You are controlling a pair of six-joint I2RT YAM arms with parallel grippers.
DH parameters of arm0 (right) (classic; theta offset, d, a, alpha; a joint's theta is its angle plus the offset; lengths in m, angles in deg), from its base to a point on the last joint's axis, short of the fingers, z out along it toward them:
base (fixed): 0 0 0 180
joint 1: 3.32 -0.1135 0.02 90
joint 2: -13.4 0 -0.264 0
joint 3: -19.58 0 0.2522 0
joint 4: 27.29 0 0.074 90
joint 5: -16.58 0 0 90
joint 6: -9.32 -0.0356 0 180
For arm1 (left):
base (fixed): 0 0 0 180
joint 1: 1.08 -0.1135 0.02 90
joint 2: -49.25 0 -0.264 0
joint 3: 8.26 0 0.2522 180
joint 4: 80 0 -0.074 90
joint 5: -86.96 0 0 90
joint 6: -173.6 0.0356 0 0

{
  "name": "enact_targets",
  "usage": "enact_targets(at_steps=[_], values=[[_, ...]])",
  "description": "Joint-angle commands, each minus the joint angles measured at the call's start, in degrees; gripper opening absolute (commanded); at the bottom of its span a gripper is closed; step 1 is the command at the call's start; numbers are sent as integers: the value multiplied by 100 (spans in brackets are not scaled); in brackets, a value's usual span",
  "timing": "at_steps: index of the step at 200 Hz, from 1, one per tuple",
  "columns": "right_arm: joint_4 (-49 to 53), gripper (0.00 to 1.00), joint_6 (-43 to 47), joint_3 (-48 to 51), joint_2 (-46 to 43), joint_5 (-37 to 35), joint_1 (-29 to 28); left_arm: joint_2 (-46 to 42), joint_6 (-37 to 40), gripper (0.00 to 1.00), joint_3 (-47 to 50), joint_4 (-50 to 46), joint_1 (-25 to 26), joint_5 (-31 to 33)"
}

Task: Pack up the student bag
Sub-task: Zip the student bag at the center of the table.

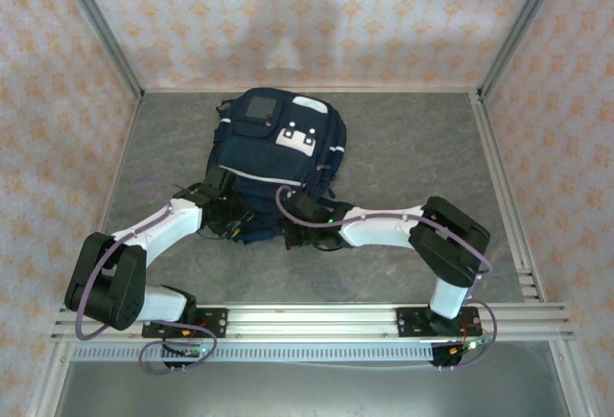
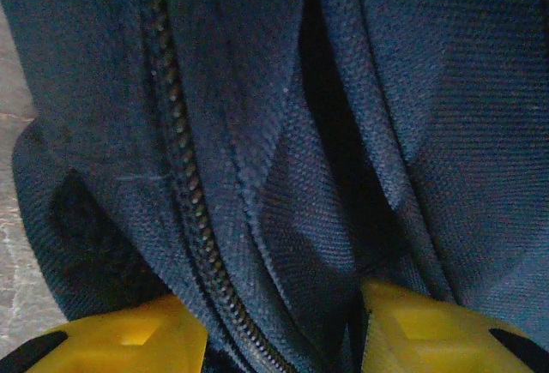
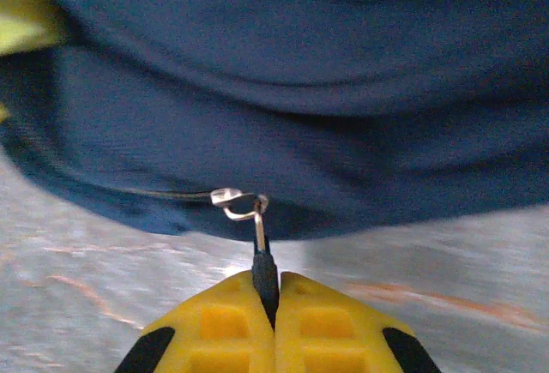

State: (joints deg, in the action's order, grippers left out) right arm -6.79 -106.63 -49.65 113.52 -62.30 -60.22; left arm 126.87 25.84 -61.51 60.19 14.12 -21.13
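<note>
Pinching a dark zipper pull (image 3: 263,263) between its two yellow fingers, the right gripper (image 3: 274,300) is standing closed on the tab at the near edge of the student bag (image 1: 278,139). The silver metal slider (image 3: 236,196) is sitting just ahead of its fingertips and slightly to their left, against the navy fabric. The bag is lying flat on the grey bench (image 1: 413,149), directly ahead of both grippers, with its grey square patch and white patches facing up at the end farthest from them. Bare bench surface is showing beneath the right gripper and to either side of it. The left gripper (image 2: 274,304), working beside the right one at the bag's near edge, is holding its yellow fingers (image 2: 129,339) apart, and folds of the blue fabric are running between them. A dark coiled zipper (image 2: 184,176) is passing down between those fingers, closer to one than to the other, and a deep shadowed crease is lying ahead of the second finger. Whether the fingers are pressing on the cloth cannot be told. A sliver of bench is showing to the left of that gripper.
</note>
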Motion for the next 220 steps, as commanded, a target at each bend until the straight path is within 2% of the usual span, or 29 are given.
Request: enact_targets(at_steps=[1, 20, 43, 76, 106, 153, 220], values=[[946, 0, 202, 345, -140, -470, 432, 84, 200, 46, 84, -283, -217, 718], [684, 0, 318, 406, -107, -148, 542, -30, 311, 46, -25, -426, -219, 839], [302, 0, 473, 360, 146, 582, 481, -195, 443, 48, -213, -648, -217, 870], [-309, 0, 233, 305, 357, 532, 172, -675, 320, 56, -230, -569, -113, 298], [-649, 0, -112, 103, 605, 531, -47, -940, 89, 63, -288, -597, 299, 330], [-937, 0, -493, -220, 938, 512, -311, -338, -273, 62, -319, -182, 616, 86], [-1131, 0, -683, -342, 1123, 636, -431, 270, -444, 59, -624, 35, 756, 313]])
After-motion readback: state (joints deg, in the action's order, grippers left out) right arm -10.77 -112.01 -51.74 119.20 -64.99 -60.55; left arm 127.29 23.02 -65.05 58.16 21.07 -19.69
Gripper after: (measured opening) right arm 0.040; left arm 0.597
